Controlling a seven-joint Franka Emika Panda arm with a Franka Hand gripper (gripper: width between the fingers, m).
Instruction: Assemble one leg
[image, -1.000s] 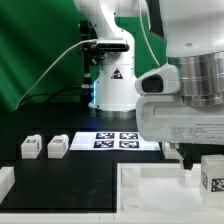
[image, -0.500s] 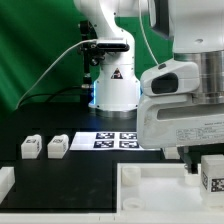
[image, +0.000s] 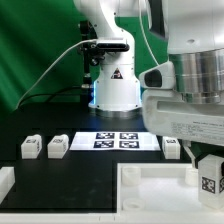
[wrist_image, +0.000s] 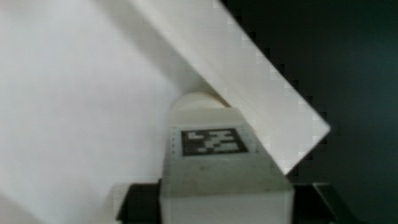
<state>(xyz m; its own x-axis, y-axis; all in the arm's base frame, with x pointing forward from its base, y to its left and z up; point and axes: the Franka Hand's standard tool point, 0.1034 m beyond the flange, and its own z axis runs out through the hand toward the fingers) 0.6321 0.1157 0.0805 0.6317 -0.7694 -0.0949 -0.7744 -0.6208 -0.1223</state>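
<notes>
My gripper (image: 208, 166) is shut on a leg (image: 210, 179), a small white block with a black-and-white tag, at the exterior view's right edge. It holds the leg at the near right corner of the large white tray-like piece (image: 150, 186). In the wrist view the leg (wrist_image: 215, 150) sits between my black fingers (wrist_image: 146, 201), tag facing the camera, its far end against the white piece's raised rim (wrist_image: 240, 70). Two more legs (image: 30, 147) (image: 57, 146) lie at the exterior view's left. A third loose leg (image: 172, 148) shows just behind my gripper.
The marker board (image: 115, 140) lies flat in the middle, in front of the robot base (image: 112, 85). A small white part (image: 5, 180) sits at the front left edge. The black table surface (wrist_image: 347, 60) shows beyond the white piece's rim.
The arm's wrist housing has turned slightly and uncovered more of the loose leg behind it. The held leg has stayed at the same height over the white piece's corner.
</notes>
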